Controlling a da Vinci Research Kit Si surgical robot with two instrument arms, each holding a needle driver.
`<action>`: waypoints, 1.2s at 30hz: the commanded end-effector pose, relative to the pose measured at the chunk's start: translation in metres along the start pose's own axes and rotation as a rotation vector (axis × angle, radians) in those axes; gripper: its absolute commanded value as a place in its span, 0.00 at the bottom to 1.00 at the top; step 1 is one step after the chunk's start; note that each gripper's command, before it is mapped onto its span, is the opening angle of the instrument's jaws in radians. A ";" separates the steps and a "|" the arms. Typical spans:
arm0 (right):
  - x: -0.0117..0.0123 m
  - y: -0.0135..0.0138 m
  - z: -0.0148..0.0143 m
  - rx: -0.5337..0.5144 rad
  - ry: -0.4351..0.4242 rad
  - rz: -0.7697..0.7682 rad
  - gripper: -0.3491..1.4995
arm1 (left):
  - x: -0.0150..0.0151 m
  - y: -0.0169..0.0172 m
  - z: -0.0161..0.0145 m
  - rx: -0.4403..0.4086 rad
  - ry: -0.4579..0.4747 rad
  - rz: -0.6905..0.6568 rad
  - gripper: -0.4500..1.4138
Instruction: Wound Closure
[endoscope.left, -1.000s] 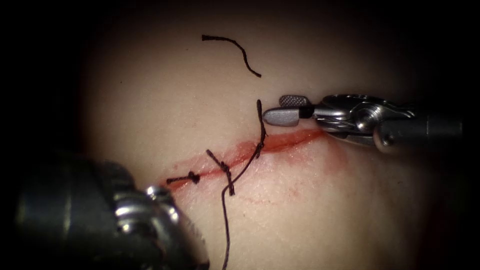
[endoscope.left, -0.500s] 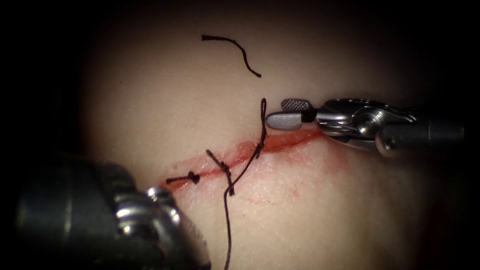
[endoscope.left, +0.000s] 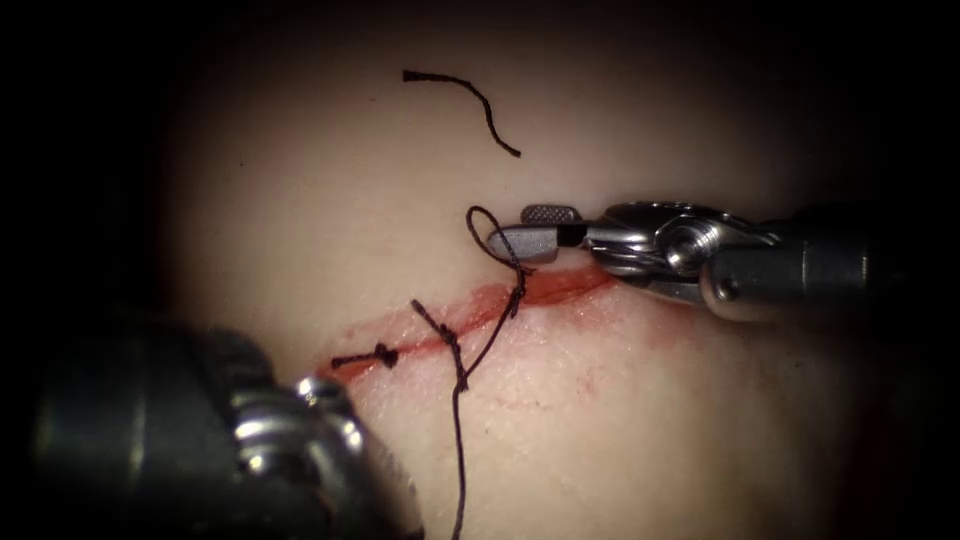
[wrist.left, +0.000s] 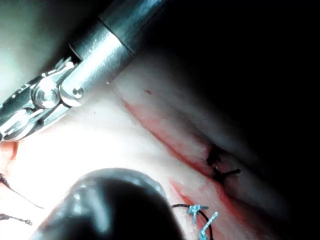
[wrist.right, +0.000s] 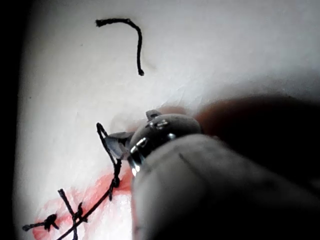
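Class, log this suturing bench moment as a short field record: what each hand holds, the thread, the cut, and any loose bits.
Right hand: open, thread tail looped over lower jaw
Left hand: near camera, jaws hidden
Thread: runs down from the third stitch
Cut: two knots at left, red fluid along it
Cut end of thread: loose on tissue above cut

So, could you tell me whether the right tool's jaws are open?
Open: the right tool shows a gap between its jaws, with the thread bent around the lower one.
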 end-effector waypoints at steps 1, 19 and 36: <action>0.0002 -0.0006 0.0009 0.004 -0.001 0.000 0.60 | 0.0004 -0.0003 0.0005 0.000 0.000 0.000 0.00; -0.0011 -0.0028 0.0041 0.060 -0.102 0.005 0.64 | 0.0003 -0.0002 0.0007 0.001 0.001 0.000 0.00; 0.0003 -0.0032 0.0027 0.048 -0.043 -0.301 0.66 | 0.0003 -0.0001 0.0008 0.001 0.001 0.000 0.00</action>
